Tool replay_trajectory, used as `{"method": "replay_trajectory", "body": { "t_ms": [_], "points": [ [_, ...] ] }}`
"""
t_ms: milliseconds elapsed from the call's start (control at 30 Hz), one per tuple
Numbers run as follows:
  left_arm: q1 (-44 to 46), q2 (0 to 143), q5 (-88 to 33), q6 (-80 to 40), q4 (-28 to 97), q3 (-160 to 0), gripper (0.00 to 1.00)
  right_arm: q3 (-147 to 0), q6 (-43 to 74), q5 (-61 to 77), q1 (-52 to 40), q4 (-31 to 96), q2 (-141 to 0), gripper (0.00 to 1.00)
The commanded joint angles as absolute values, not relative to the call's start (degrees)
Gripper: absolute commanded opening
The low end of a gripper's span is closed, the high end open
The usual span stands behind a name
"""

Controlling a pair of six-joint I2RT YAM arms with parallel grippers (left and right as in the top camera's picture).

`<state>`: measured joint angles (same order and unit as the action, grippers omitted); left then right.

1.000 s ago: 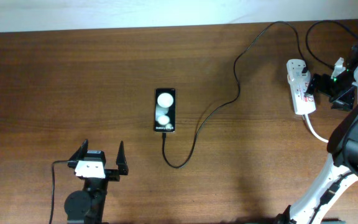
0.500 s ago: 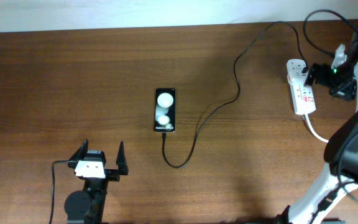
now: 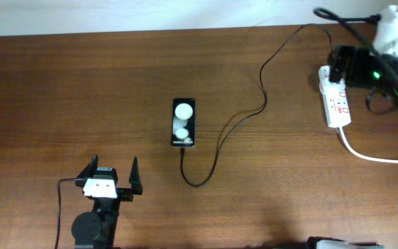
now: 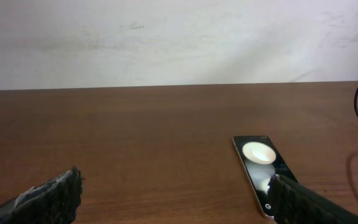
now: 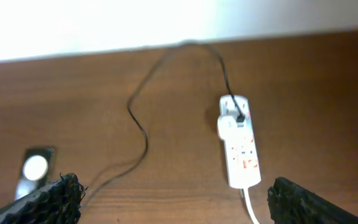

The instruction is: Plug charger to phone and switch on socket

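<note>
The black phone [image 3: 184, 122] lies flat mid-table with two white glare spots on its screen; the left wrist view has it [image 4: 260, 168] just ahead, partly behind my right finger. The charger cable [image 3: 264, 104] runs from a loop just below the phone's near end up and across to the white socket [image 3: 337, 104] at the far right, where its black adapter [image 5: 234, 107] is plugged in. My left gripper [image 3: 112, 176] rests open near the front edge, left of the phone. My right gripper [image 3: 344, 66] hangs open, raised high on the near side of the socket, holding nothing.
A thick white cord [image 3: 365, 153] leaves the socket's near end toward the right edge. The back edge of the table meets a white wall [image 4: 179, 43]. My right arm's own black cables [image 3: 344, 17] hang over the far right corner.
My right arm has lifted and drawn back from beside the socket toward the front. Left arm, phone and cable are unmoved.
</note>
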<state>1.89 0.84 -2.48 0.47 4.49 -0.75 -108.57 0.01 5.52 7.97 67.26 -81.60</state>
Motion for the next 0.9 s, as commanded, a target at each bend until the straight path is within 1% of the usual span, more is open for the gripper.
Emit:
{"method": "replay_trajectory", "body": {
  "t_ms": [0, 200, 267, 300, 333, 400, 500, 567, 667, 700, 767, 833, 867],
  "points": [
    [1.58, 0.3, -1.87, 1.58, 4.69, -0.51, 0.99, -109.3, -0.01, 5.61, 7.46, 67.13, -74.61, 0.99],
    [1.58, 0.3, -1.87, 1.58, 4.69, -0.51, 0.99, -109.3, -0.01, 5.56, 7.44, 67.13, -67.02, 0.99],
    [1.58, 0.3, -1.87, 1.58, 4.69, -0.51, 0.99, -109.3, -0.05, 3.42, 7.25, 67.44, -65.69, 0.99],
    [1.58, 0.3, -1.87, 1.58, 4.69, -0.51, 0.99, -109.3, -0.78, 3.03, 6.61, 68.47, -65.58, 0.99],
    [1.58, 0.3, -1.87, 1.58, 4.69, -0.51, 0.99, -109.16, -4.97, 2.79, 5.26, 70.98, -65.6, 0.99],
    [1.58, 0.3, -1.87, 1.58, 4.69, -0.51, 0.99, -105.47, -8.82, 2.79, 1.63, 72.55, -65.6, 0.99],
    [1.58, 0.3, -1.87, 1.56, 4.69, -0.51, 0.99, -97.69, -8.8, 3.01, -0.93, 69.91, -65.19, 0.99],
    [1.58, 0.3, -1.87, 1.56, 4.69, -0.51, 0.99, -88.51, -8.8, 3.05, -1.04, 65.32, -63.68, 0.99],
    [1.58, 0.3, -1.87, 1.58, 4.69, -0.51, 0.99, -71.99, -8.8, 5.1, -1.13, 53.39, -59.48, 0.99],
    [1.58, 0.3, -1.87, 1.56, 4.69, -0.51, 0.99, -65.87, -8.8, 6.44, -1.13, 47.99, -57.8, 0.99],
    [1.58, 0.3, -1.87, 1.56, 4.69, -0.51, 0.99, -48.8, -8.78, 11.92, -1.13, 31.51, -53.39, 0.99],
    [1.58, 0.3, -1.87, 1.58, 4.69, -0.51, 0.99, -39.48, -8.75, 15.31, -1.28, 21.82, -51.27, 0.99],
    [1.58, 0.3, -1.87, 1.58, 4.69, -0.51, 0.99, -32.08, -8.58, 16.08, -2.02, 14.7, -49.04, 0.99]
  ]
}}
